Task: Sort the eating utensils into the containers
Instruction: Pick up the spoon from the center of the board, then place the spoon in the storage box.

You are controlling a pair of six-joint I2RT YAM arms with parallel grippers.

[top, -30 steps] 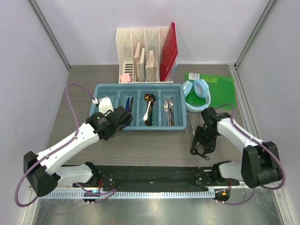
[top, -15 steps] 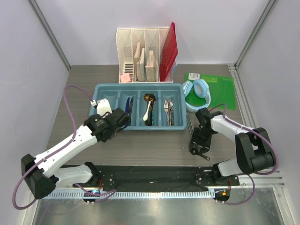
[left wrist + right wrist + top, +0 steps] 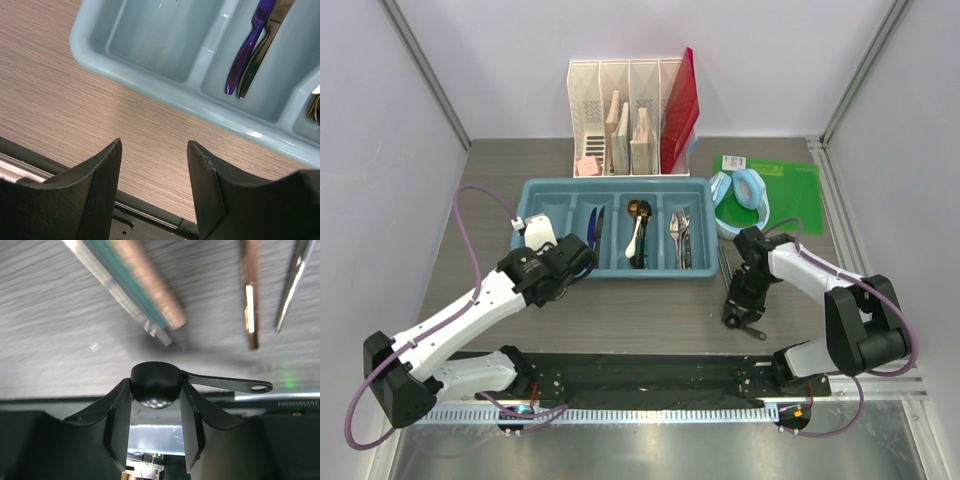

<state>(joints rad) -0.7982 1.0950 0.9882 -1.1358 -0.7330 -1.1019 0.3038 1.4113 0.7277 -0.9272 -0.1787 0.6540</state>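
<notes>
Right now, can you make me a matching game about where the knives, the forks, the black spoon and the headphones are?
Things:
1. knives
2. forks
3. black spoon
4. headphones

Places:
A. held by its bowl between the fingers of the right gripper
B. the rightmost compartment of the blue tray
C. on the table just right of the tray, outside it
D. the tray's second compartment from the left

Pairs: 1-D, 2-B, 3-A, 4-C
</notes>
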